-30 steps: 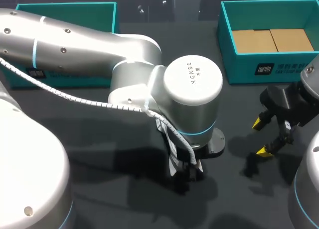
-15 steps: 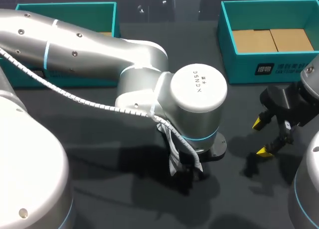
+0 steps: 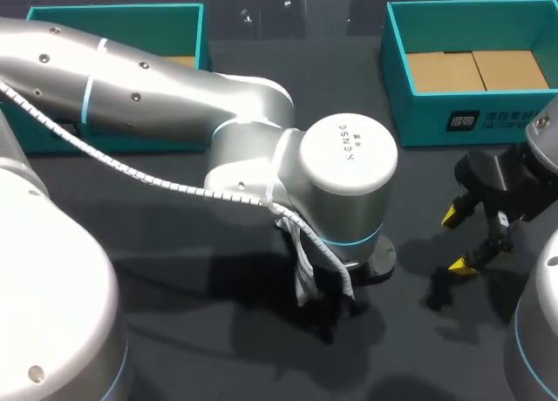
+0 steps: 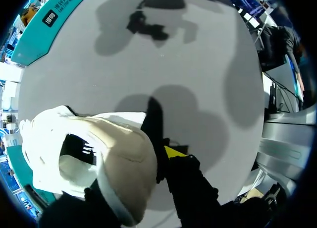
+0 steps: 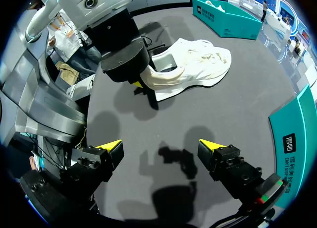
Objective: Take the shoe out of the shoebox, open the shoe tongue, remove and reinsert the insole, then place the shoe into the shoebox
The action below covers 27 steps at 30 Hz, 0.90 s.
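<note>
The white shoe [image 5: 198, 64] is out of the box and lies on the dark table [image 3: 410, 349], near the middle. From the head view it is hidden under the left arm [image 3: 174, 96], which comes in from the left and bends down over it. The left gripper [image 5: 137, 85] is at the shoe's opening, its fingers pressed from both sides onto a beige part of the shoe. This looks like the heel [image 4: 126, 158], though the angle makes it hard to be sure. In the left wrist view one yellow fingertip [image 4: 173, 151] lies against the edge of that beige piece, and the shoe's dark opening shows just beside it. The right gripper [image 3: 457, 240] hangs over bare table, well apart from the shoe. Its fingers are spread wide and hold nothing. One teal shoebox [image 3: 418, 118] stands at the far right of the table with bare cardboard showing at its bottom. A second teal box [image 3: 113, 22] stands at the far left, partly behind the left arm.
</note>
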Available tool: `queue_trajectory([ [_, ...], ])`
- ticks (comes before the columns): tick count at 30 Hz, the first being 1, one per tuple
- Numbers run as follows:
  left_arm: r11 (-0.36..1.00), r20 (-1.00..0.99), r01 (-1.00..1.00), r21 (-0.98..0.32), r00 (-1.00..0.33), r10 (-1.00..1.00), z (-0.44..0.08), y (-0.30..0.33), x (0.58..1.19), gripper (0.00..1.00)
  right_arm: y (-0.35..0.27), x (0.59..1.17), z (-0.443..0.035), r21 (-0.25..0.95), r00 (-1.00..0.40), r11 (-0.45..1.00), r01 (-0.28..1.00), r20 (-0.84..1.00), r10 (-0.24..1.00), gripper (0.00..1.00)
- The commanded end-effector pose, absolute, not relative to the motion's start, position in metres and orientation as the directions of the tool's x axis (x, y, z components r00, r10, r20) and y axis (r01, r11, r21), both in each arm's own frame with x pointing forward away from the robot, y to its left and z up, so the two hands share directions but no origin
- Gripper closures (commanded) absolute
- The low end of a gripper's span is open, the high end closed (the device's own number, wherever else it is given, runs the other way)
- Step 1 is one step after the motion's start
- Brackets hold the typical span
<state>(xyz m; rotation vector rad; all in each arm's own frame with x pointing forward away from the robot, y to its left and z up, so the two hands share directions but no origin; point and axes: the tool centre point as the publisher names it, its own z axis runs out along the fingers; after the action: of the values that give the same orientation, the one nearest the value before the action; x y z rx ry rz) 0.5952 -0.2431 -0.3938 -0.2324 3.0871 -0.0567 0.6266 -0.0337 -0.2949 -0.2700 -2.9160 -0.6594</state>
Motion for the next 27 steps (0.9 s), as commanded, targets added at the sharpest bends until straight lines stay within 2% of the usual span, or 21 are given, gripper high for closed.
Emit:
queue_trajectory([
  [1, 0.989, -0.018, -0.142, -0.048, -0.99, -0.143, -0.394, -0.239, 0.599, 1.0, -0.033, 0.625, -0.296, 0.41, -0.974, 0.889, 0.205, 0.172, 0.145, 0.0],
  [10, 0.995, 0.009, -0.086, -0.057, -0.996, -0.085, -0.361, -0.233, 0.596, 1.0, -0.033, 0.625, -0.296, 0.41, -0.974, 0.889, 0.205, 0.172, 0.145, 0.0],
  [20, 0.998, 0.044, 0.021, -0.055, -0.999, 0.023, -0.273, -0.213, 0.614, 1.0, -0.033, 0.625, -0.296, 0.41, -0.974, 0.889, 0.205, 0.172, 0.145, 0.0],
  [27, 0.999, 0.032, 0.007, -0.036, -0.999, 0.008, -0.222, -0.188, 0.635, 1.0, -0.033, 0.625, -0.296, 0.41, -0.974, 0.889, 0.205, 0.172, 0.145, 0.0],
])
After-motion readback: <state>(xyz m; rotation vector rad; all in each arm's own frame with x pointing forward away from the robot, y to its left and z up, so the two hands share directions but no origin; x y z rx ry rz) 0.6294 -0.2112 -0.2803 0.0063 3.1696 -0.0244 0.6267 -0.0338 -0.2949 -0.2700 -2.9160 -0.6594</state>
